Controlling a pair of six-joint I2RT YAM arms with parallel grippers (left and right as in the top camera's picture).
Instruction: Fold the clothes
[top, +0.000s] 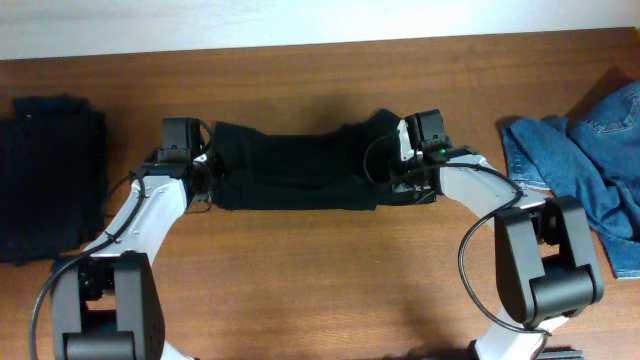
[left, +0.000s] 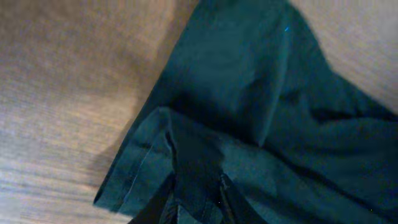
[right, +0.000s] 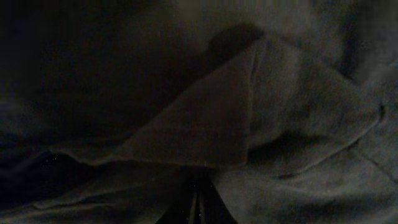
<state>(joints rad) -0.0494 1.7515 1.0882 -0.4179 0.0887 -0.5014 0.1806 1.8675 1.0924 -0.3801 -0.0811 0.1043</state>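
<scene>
A black garment (top: 295, 168) lies as a wide band across the middle of the table, held at its right end. My left gripper (top: 203, 183) is part open over its left end. In the left wrist view the fingers (left: 163, 205) stand apart over the dark cloth (left: 249, 93) at the bottom, near a hemmed corner. My right gripper (top: 398, 178) is shut on the right end. Its wrist view shows the jaws pressed together under a raised flap of the cloth (right: 211, 124). A second pile of black clothes (top: 50, 175) lies folded at the far left.
Blue denim clothing (top: 590, 150) is heaped at the right edge of the brown wooden table (top: 320, 280). Both arm bases stand at the near edge.
</scene>
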